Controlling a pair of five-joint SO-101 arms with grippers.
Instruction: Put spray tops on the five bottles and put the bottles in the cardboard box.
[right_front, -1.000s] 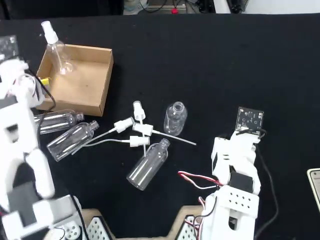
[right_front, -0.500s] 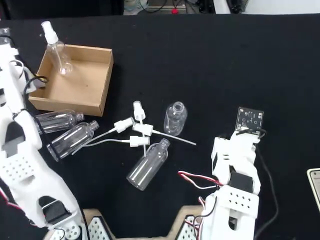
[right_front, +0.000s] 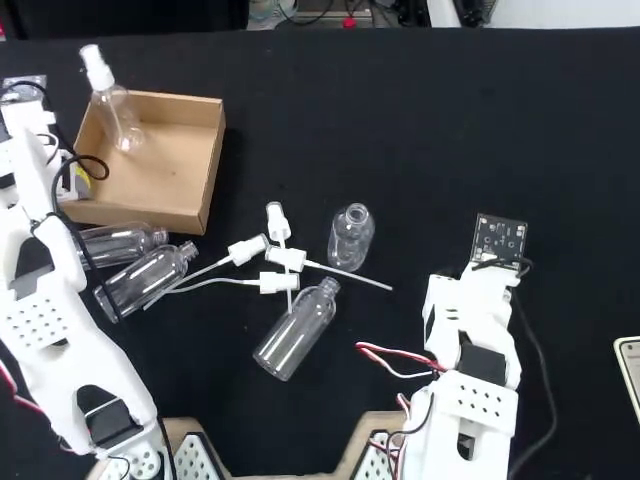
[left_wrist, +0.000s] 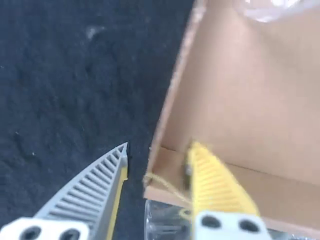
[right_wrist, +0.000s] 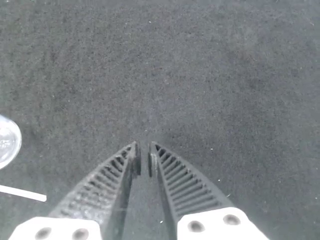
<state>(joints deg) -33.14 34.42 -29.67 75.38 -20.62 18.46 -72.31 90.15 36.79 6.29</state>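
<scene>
One capped bottle (right_front: 117, 108) in cardboard box (right_front: 168, 178)

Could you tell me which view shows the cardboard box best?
The high view: most of the cardboard box is visible. The left wrist view catches one corner, straddled by the left gripper; the right wrist view faces black table.

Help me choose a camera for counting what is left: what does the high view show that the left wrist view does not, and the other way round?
High view adds the capped bottle in the cardboard box, three further uncapped bottles, loose spray tops among them, and the right arm. Left wrist view adds how the left gripper stands: open, astride the box's wall, yellow finger inside, grey finger outside. Both share the box, the black table and the lying bottle beside the box.
</scene>
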